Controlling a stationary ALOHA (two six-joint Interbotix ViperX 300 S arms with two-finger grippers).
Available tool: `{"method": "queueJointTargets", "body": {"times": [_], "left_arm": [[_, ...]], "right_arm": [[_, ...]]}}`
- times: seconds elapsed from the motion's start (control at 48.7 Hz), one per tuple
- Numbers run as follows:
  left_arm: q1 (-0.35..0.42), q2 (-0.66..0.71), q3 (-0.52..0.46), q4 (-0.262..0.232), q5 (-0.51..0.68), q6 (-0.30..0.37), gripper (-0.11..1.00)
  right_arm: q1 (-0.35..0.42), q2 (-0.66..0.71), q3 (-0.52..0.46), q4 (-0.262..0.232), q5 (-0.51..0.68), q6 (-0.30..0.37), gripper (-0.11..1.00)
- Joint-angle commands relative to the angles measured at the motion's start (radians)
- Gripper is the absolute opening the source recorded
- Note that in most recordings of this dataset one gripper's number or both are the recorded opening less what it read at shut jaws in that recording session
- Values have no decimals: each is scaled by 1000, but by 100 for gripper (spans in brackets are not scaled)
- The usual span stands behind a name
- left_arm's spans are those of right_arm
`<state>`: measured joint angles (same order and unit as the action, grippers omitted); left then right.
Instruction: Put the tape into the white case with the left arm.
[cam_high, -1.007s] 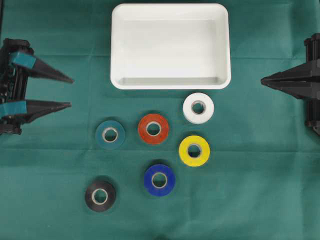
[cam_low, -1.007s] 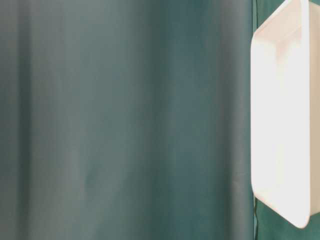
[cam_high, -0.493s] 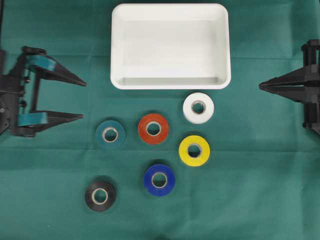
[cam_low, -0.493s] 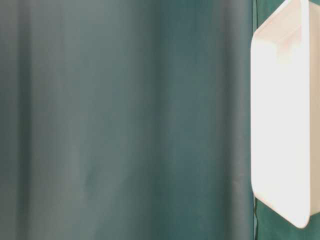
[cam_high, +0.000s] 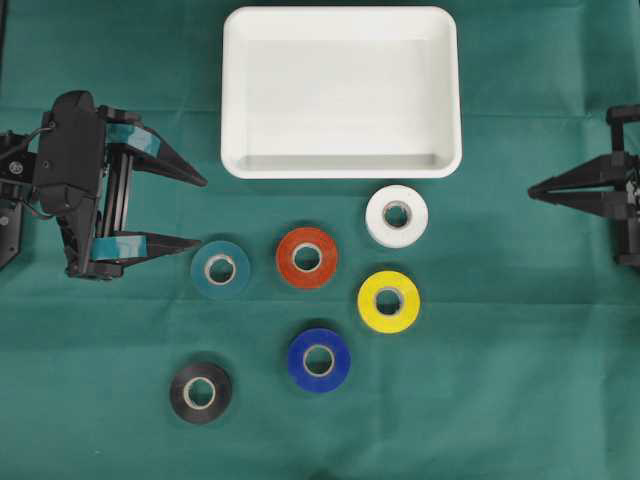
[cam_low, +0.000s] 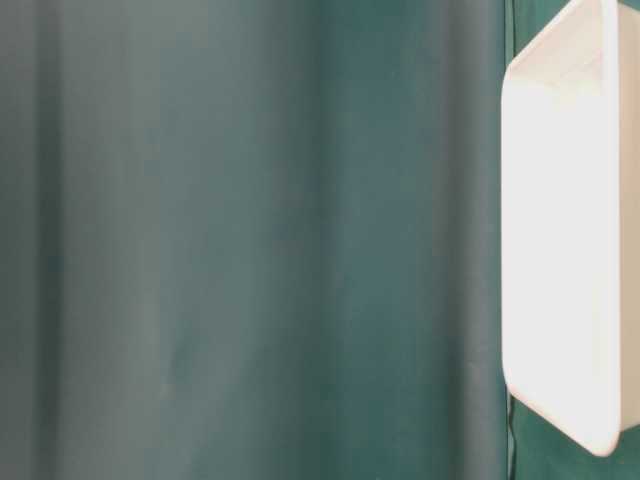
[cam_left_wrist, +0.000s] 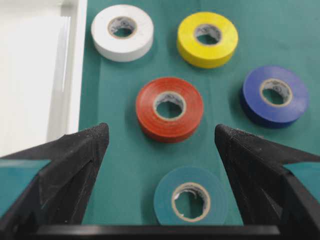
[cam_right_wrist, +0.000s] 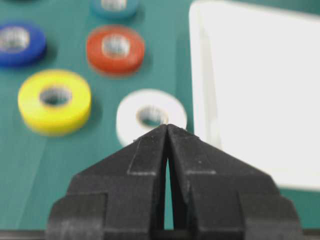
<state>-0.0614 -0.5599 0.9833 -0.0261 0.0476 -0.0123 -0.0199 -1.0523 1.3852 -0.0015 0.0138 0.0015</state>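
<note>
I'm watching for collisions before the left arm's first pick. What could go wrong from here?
1. The open left gripper sits beside the teal tape roll, and the red roll lies close behind; a wide approach might nudge it.
2. The white case has a raised rim; a low carry could clip it.

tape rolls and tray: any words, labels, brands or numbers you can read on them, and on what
None can be read.
Blue roll: faint dark marks on the inner core, too small and blurred to read.
Teal roll, red roll, white roll, yellow roll: faint dark marks on the inner core too, not readable.
Black roll: no print shows.
White case: plain, no label.
</note>
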Motion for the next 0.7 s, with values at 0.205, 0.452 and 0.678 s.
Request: {"method": "queueJointTargets", "body": {"times": [0.205, 0.452, 0.678], "left_arm": [[3, -2, -49, -3, 67, 0, 99], [3, -2, -57, -3, 124, 0, 99], [3, 0, -67, -2, 146, 0, 99]], "right_arm": [[-2, -69, 41, -3, 72, 26, -9], [0, -72, 51, -5, 67, 92, -9], [-2, -67, 51, -43, 66, 126, -9]]}}
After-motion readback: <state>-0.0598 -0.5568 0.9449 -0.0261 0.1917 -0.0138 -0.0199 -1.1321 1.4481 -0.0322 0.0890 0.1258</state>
